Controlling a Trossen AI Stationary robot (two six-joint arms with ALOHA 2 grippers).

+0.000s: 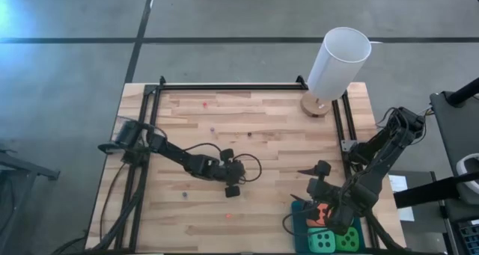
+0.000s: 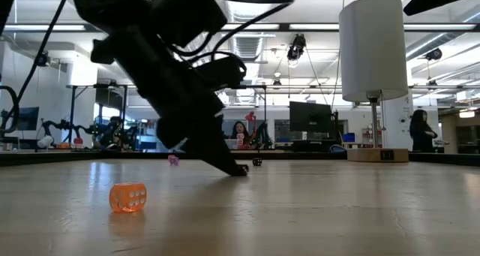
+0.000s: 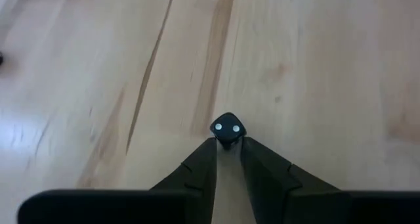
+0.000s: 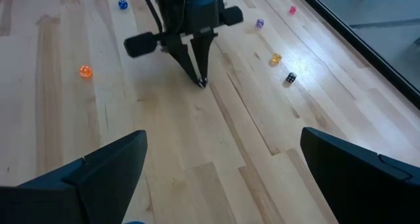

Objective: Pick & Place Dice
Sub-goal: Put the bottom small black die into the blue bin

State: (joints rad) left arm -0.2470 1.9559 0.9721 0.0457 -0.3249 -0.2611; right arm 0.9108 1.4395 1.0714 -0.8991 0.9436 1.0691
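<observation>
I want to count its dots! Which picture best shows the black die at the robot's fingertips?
Left wrist view: the black die sits close, two white dots showing. Right wrist view shows a speck; the others hide it.

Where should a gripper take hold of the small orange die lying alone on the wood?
Grip the small orange die across two opposite side faces, coming straight down from above. It sits flat on the table, with bare wood around it and nothing touching it.

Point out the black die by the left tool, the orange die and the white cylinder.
black die (image 3: 227,127), left wrist view, its two-pip face.
orange die (image 2: 127,197), low view, its near face.
white cylinder (image 1: 338,64), high view, its side wall.
</observation>
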